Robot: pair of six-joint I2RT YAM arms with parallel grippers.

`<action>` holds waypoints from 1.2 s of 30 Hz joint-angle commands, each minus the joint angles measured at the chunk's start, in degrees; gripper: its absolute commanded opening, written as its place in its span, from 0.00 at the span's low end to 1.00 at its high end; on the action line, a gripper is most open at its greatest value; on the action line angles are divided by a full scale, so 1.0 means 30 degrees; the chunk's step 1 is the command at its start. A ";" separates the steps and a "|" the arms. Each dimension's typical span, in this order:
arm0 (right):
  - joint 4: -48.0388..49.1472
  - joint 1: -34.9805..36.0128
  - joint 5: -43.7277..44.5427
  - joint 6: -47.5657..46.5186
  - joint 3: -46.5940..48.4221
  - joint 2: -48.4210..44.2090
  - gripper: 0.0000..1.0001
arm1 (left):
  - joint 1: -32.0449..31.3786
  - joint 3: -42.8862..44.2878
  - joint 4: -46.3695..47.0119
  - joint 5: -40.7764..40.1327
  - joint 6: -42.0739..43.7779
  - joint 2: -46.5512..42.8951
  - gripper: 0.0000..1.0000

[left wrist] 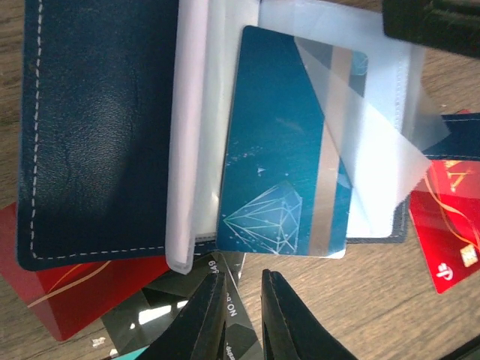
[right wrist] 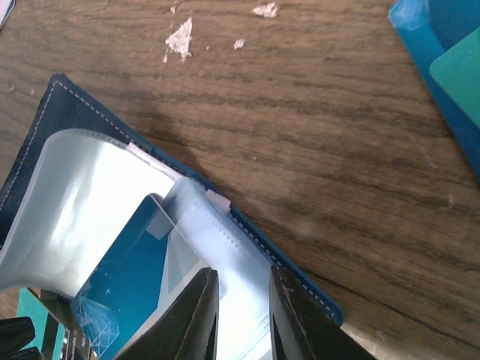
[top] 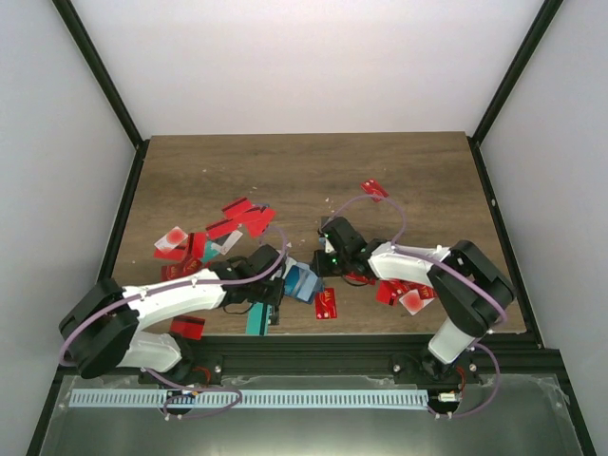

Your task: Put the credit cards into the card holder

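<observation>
The navy card holder (top: 302,280) lies open at the near middle of the table, between my two grippers. In the left wrist view its navy cover (left wrist: 97,127) is on the left and its clear sleeves (left wrist: 375,172) are on the right. A teal card (left wrist: 285,150) with a diamond drawing sits partly inside a sleeve, its near edge sticking out. My left gripper (left wrist: 244,300) is narrowly open and empty, just short of that edge. My right gripper (right wrist: 241,292) is open, its fingertips straddling the clear sleeve (right wrist: 217,232) at the holder's edge (right wrist: 45,127). The teal card also shows there (right wrist: 124,277).
Red cards (top: 389,290) lie scattered behind the left arm (top: 242,218), near the holder (top: 326,302), at the far right (top: 373,189) and under the right arm. A teal card (top: 256,321) lies at the near edge. A black card (left wrist: 172,307) lies under my left fingers.
</observation>
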 commanded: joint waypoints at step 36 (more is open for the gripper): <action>0.0203 -0.0054 0.1177 -0.1325 0.1544 0.1551 0.19 | -0.0114 0.1288 0.3549 0.1175 0.0051 0.2901 0.17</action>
